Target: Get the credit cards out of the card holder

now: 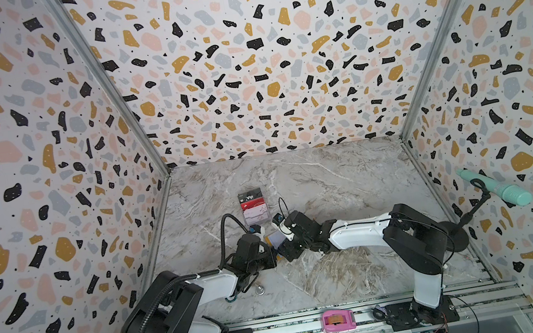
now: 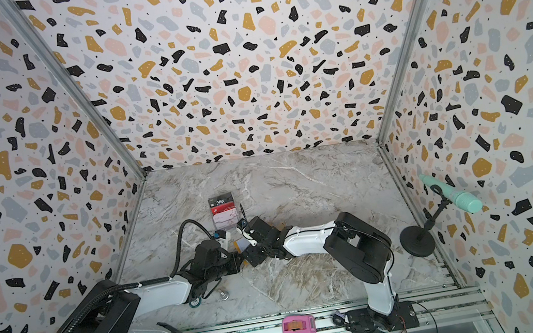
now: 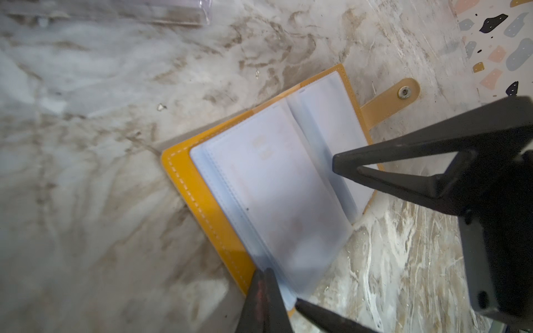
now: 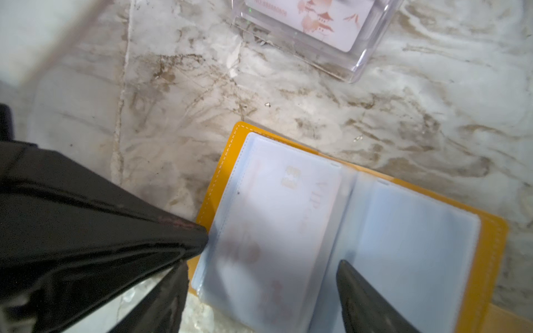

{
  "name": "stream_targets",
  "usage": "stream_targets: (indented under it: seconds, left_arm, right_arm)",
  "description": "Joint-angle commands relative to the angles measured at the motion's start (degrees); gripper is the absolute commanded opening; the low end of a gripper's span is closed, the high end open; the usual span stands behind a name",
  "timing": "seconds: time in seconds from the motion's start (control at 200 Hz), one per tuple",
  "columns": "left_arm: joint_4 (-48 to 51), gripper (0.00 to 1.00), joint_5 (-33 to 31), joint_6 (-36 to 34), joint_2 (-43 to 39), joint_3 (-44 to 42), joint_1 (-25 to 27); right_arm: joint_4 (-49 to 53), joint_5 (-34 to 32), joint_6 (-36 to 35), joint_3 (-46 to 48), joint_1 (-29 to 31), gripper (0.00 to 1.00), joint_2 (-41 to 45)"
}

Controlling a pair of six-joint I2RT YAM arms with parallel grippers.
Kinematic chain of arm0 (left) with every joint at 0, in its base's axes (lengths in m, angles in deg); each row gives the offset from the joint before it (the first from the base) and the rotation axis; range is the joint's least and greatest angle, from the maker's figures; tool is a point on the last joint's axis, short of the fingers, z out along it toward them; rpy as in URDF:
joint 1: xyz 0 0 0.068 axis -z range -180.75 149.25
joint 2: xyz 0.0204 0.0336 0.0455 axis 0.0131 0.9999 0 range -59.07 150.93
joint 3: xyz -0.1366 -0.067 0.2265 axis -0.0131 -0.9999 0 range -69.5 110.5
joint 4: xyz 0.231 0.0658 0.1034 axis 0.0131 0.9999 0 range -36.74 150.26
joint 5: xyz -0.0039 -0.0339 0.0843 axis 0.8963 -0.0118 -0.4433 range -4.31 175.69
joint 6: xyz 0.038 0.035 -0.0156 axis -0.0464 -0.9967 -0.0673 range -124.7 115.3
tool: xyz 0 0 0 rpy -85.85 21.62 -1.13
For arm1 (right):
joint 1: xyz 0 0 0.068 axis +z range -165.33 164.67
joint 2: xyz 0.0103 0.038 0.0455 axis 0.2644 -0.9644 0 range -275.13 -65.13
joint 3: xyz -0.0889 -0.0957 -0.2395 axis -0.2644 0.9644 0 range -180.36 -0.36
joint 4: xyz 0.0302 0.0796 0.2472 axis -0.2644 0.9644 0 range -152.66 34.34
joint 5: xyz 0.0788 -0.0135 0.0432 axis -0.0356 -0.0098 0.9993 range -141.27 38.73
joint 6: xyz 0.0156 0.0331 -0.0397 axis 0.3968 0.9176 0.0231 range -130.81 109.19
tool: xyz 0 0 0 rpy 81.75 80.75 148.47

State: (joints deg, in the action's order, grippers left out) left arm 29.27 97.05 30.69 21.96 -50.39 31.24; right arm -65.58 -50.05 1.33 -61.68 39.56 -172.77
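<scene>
A: Where did we find the card holder [image 3: 187,187]?
B: Lying open on the marble table [image 3: 86,144] between the two arms. A pale VIP card [image 4: 288,219] sat in one clear sleeve [image 4: 251,294]; a red card [image 1: 249,205] and a floral card [image 4: 317,23] stood in the acrylic stand [image 4: 360,57] nearby.
A: And the pincers?
B: We saw the left gripper [image 3: 280,286] closed on the holder's edge, and the right gripper [image 3: 354,170] spread wide, gripping nothing, one fingertip [image 4: 350,276] touching a sleeve.

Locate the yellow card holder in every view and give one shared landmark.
Both top views: the card holder is a small yellow patch, mostly hidden, just in front of the clear stand.
Left wrist: card holder lies open, snap tab out.
Right wrist: card holder lies open.
Shared landmark: the clear stand.
</scene>
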Motion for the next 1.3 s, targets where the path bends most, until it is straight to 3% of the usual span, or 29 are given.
stream_targets:
  seconds: [0.0, 0.501, 1.296]
  left_arm:
    - [4.30, 0.00, -0.81, -0.31, 1.56, -1.89, 0.27]
    - [4.39, 0.00, -0.39, -0.68, 2.37, -1.80, 0.27]
    - [5.26, 0.00, -0.63, -1.28, 3.43, -1.60, 0.27]
  right_arm:
    - [1.98, -0.89, -0.51, -1.54, 0.33, 0.81, -0.15]
    - [3.31, -3.49, -0.76, -1.96, 1.23, 0.76, -2.95]
    - [3.87, -7.30, 0.51, -1.33, 1.32, 0.55, -1.13]
